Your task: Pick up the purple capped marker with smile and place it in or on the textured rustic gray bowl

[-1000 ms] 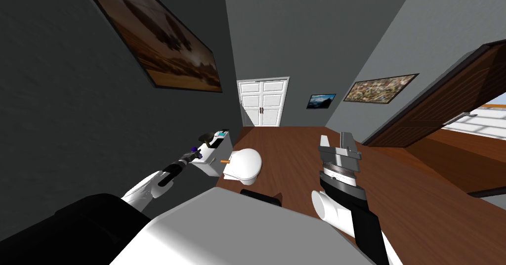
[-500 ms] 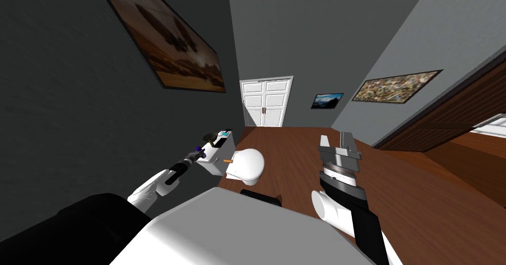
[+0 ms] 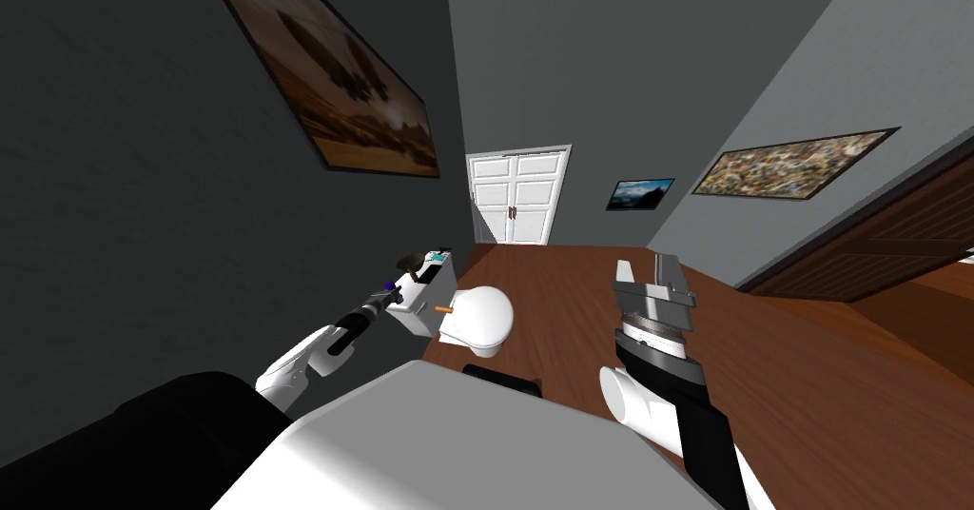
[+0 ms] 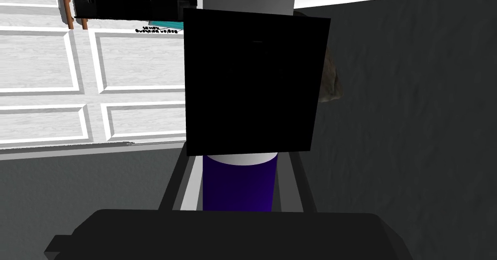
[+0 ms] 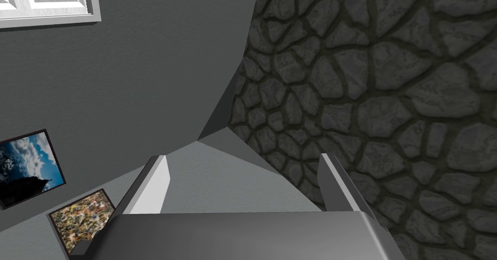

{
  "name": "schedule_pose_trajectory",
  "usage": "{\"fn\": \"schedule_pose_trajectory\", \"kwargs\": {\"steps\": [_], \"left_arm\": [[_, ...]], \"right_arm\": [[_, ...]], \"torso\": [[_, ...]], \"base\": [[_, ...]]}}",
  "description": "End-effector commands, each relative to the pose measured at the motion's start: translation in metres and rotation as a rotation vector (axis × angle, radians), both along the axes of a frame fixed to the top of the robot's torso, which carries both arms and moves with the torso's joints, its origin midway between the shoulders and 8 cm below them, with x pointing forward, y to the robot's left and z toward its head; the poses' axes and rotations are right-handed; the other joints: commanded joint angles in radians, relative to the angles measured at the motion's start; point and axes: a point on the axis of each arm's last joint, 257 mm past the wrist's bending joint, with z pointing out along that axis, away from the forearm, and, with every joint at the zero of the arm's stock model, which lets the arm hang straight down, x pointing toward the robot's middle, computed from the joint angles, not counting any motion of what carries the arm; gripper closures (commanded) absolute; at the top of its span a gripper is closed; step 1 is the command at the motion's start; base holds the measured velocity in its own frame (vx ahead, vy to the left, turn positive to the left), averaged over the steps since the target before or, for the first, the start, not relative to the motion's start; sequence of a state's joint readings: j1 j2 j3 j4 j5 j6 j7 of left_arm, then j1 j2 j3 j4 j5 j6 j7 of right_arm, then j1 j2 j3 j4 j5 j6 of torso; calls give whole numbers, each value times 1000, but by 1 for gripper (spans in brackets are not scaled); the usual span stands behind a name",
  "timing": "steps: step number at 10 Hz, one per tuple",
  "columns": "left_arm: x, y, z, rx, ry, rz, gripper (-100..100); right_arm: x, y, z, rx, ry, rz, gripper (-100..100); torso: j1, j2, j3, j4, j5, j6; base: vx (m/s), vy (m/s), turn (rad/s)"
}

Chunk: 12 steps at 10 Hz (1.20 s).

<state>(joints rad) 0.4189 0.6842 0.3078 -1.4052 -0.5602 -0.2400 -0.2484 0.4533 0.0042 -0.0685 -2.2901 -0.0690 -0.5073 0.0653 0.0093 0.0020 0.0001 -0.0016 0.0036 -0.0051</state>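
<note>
My base has turned slightly; the left gripper [image 3: 389, 295] stays clenched on the marker [image 4: 239, 186], held near the bowl [image 3: 411, 264] on the toilet tank [image 3: 423, 310]. Right gripper [image 3: 647, 272] jaws: released. Remaining: carry the marker over the bowl, then release.

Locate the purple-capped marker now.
The marker is clamped in the left gripper, head view's left, by the toilet tank, short of the gray bowl on top.

The left tool [image 4: 240, 174] grips a purple marker [image 4: 239, 189] with a white band, its fingers pressing both sides. A flat black square [image 4: 252, 82] covers the marker's far end. A rough grey bowl [image 4: 333, 80] peeks out beside the square, and a white panelled door [image 4: 58, 77] stands behind.
</note>
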Motion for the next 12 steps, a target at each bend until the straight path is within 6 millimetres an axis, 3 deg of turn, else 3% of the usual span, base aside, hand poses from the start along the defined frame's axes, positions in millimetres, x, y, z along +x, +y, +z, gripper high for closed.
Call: {"fn": "schedule_pose_trajectory", "kwargs": {"steps": [1,2,4,5,7,8,9,11,12], "left_arm": [[7,-14,6,0,-12,-16,100],[2,-26,-8,-14,15,-8,100],[12,-37,7,-9,-15,-34,100],[7,-50,-6,-25,11,-26,100],[15,-61,7,-22,-17,-50,100],[10,-75,-4,-41,7,-44,100],[16,-83,6,-39,-15,-62,100],[14,-81,6,-38,-13,-62,100],[15,-82,7,-39,-15,-62,0]], "right_arm": [[0,0,0,0,0,0,0],[0,0,0,0,0,0,0],[0,0,0,0,0,0,0],[0,0,0,0,0,0,0],[0,0,0,0,0,0,0],[0,0,0,0,0,0,0],[0,0,0,0,0,0,0],[0,0,0,0,0,0,0],[0,0,0,0,0,0,0]], "torso": [[0,0,0,0,0,0],[0,0,0,0,0,1],[2,0,-1,-1,2,-1],[1,0,0,-1,1,0],[2,1,0,-1,2,-1],[1,1,0,-1,2,0],[2,0,0,-1,3,0],[1,1,0,0,2,0],[0,1,0,-1,2,0]], "base": [[9,56,78],[12,62,95],[13,39,38],[6,54,90],[5,34,42],[15,51,159],[11,54,10],[3,16,-4],[0,0,0]]}}
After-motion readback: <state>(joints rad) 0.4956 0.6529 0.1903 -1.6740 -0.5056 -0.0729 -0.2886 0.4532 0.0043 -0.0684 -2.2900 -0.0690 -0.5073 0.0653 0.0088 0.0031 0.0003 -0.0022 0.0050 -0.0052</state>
